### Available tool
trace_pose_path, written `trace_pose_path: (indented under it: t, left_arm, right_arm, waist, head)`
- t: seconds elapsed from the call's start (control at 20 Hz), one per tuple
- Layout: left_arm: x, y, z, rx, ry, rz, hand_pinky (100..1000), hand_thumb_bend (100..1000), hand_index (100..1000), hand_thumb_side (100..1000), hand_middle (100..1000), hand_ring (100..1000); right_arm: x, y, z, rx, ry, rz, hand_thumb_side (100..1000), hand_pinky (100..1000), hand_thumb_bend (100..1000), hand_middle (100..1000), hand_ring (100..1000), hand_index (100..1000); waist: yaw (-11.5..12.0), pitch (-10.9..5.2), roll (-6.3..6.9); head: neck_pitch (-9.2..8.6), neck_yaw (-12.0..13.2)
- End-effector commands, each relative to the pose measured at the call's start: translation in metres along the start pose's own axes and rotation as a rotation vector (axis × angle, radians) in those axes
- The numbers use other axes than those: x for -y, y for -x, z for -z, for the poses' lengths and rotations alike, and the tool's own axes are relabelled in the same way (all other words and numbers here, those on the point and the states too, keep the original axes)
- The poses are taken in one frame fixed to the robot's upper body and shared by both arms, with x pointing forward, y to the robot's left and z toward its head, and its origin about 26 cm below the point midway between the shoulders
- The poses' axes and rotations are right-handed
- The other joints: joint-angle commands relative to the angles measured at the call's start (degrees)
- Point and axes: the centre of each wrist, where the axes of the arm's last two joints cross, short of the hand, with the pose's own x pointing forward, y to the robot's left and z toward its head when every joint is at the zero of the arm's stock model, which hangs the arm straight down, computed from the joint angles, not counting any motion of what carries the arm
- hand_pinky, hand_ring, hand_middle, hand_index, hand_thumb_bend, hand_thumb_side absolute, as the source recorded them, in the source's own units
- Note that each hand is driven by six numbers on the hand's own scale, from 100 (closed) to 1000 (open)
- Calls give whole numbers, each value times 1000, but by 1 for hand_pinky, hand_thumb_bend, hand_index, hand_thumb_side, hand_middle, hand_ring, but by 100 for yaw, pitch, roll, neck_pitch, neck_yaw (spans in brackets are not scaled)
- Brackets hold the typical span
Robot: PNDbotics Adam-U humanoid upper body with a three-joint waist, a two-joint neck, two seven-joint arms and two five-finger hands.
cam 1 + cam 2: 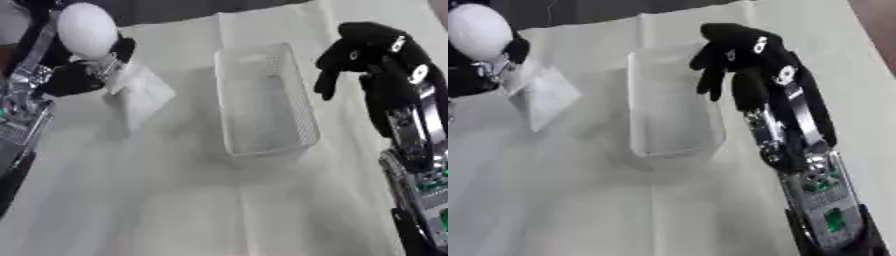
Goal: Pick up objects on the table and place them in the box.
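A white mesh basket (306, 120) stands in the middle of the table, and nothing shows inside it. At the upper left my left hand (74, 77) is shut on a flat white packet (144, 95), which hangs tilted well above the cloth, left of the basket. A white rounded shape (86, 29) sits right above that hand; I cannot tell what it is. My right hand (741, 55) hovers over the basket's far right rim, open, with its fingers hanging down and nothing in them.
A creased white cloth (175, 200) covers the table. Its dark far edge (175, 10) runs along the top. Metal and circuit parts (17, 125) lie at the left border. My right forearm (807, 170) stretches down the right side.
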Motion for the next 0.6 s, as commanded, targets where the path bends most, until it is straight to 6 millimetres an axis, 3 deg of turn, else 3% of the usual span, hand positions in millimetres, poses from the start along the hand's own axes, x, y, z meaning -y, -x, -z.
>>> trace_pose_path:
  t: [0.05,0.6]
  left_arm:
    - [-6,-9,10,45,22,10,100,100,405,417,221,264]
    - [3,-16,40,112,11,-54,100,100,365,429,185,230]
  right_arm:
    - [1,-3,2,14,-3,-2,835,289,100,582,441,852]
    - [0,-3,3,17,-9,3,834,297,100,586,448,852]
  waist:
    - [-21,-114,4]
    - [-228,-181,117]
  head:
    - [-41,-50]
    - [-41,-47]
